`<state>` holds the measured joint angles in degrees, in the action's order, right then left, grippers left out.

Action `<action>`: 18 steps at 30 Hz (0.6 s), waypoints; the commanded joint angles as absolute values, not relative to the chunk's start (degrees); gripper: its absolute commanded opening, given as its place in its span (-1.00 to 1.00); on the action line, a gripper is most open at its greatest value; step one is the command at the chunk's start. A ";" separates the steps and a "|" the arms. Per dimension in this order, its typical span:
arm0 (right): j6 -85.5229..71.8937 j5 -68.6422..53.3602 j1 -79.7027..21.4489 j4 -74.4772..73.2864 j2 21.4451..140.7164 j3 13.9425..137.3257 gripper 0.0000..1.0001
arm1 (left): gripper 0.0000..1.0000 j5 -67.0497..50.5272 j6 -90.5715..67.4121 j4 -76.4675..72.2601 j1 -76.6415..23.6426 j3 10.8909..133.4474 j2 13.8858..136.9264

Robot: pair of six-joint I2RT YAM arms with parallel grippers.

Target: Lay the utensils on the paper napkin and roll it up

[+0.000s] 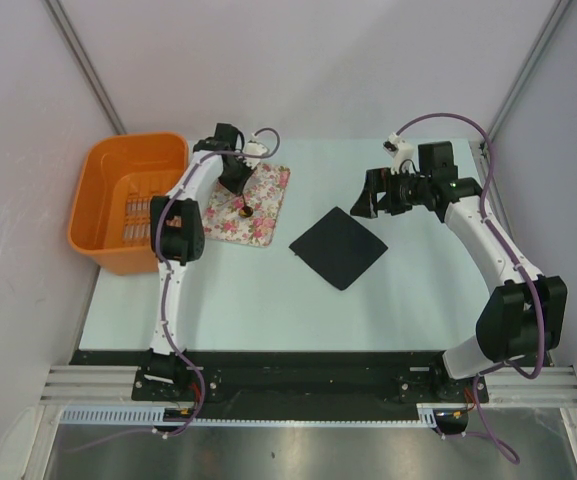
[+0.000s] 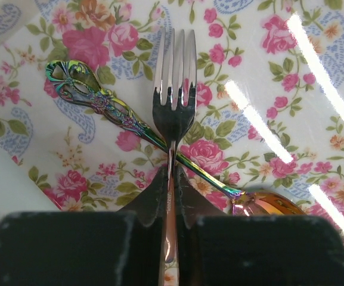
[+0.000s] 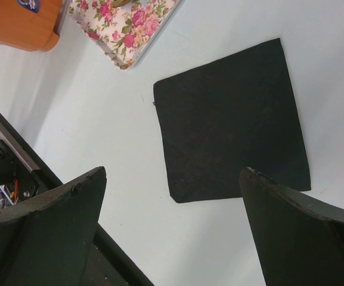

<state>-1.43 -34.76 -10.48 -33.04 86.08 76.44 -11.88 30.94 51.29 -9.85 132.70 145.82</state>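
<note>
Your left hand is down on the floral tray, in the upper left part of the overhead view. Its two fingers are pinched almost together on the slim handle of a fork. In the left wrist view the fork runs straight up the middle of the frame, tines at the top, and its handle goes down between the fingertips. The fork lies across a spoon. That spoon runs diagonally from its ornate rainbow-tinted handle end at the upper left to its gold bowl at the lower right, just beside the fingers. Both utensils are on the tray, which lies just to the right of the orange basket.

The black napkin lies flat near the centre of the surface, turned corner-on like a diamond. It is well apart from the tray and has nothing on it.

Your right hand hangs above the surface, just to the upper right of the napkin. Its fingers are spread wide and hold nothing. In the right wrist view they frame the lower corners, with the napkin showing between them.
</note>
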 commanded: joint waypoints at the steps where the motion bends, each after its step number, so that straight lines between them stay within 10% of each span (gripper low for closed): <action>1: -0.70 -34.72 -10.28 -32.96 86.48 79.10 0.99 | -0.95 -7.64 30.59 54.14 -10.90 130.16 146.78; 18: -3.34 -36.56 -10.28 -29.89 87.80 80.95 0.99 | -1.00 -17.56 21.89 53.35 -10.81 131.66 131.49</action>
